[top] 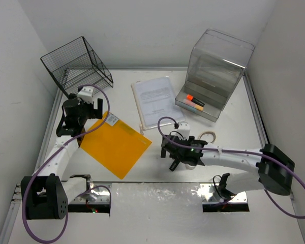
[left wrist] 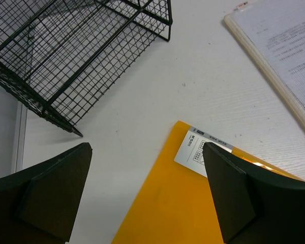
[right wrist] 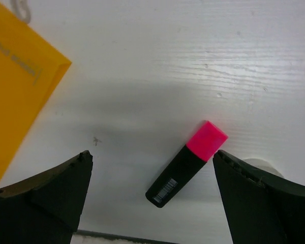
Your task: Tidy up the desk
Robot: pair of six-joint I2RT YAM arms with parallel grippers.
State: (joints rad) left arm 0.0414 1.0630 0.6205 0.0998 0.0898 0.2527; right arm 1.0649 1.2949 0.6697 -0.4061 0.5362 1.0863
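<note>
The desk (top: 234,137) is a white tabletop with silver rails. An orange folder (top: 116,146) with a white label lies on it at front left. My left gripper (top: 94,113) is open and empty above the folder's labelled corner (left wrist: 203,152); in the left wrist view the gripper (left wrist: 146,152) straddles that corner. My right gripper (top: 177,161) is open and hovers over a black highlighter with a pink cap (right wrist: 187,163), which lies on the desk between the fingers of the gripper (right wrist: 152,155). Nothing touches the highlighter. It is partly hidden under the gripper in the top view.
A black wire rack (top: 76,66) stands at the back left, also in the left wrist view (left wrist: 66,56). A stack of printed papers (top: 155,99) lies mid-back. A clear plastic drawer box (top: 216,71) at the back right holds an orange highlighter (top: 194,100). A roll of tape lies near the right arm.
</note>
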